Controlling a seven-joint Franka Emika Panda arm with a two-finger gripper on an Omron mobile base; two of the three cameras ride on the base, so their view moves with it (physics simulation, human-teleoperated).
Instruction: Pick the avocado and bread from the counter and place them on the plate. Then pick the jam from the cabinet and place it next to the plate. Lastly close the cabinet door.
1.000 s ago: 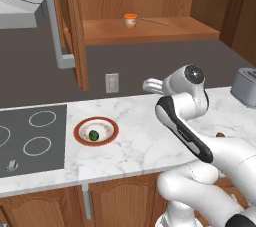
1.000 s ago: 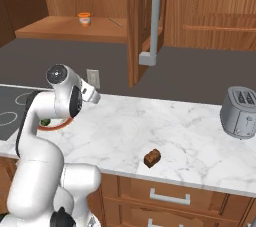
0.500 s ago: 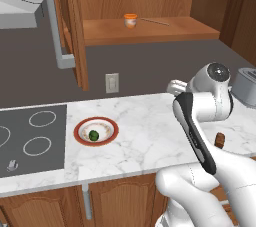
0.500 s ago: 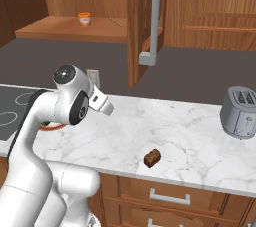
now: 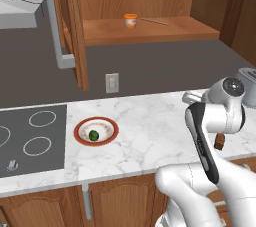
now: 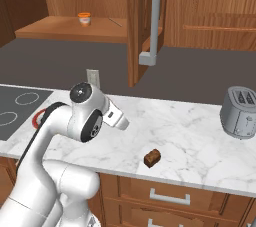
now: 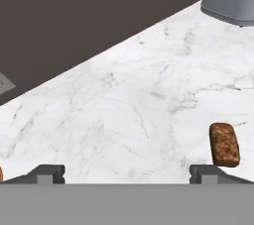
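Swung rightward since 1 second ago, the white arm's gripper hovers wide open, empty, above the white marble counter; the small brown bread chunk lies lower right.

**A rendered home kitchen**

This is a kitchen. A white marble counter with grey veins runs along a dark grey wall, with a dark stovetop with ring burners set in at its left end and a grey toaster near its right end. Brown wooden drawers sit below its front edge. Above hangs a wooden wall cabinet, its door swung open.
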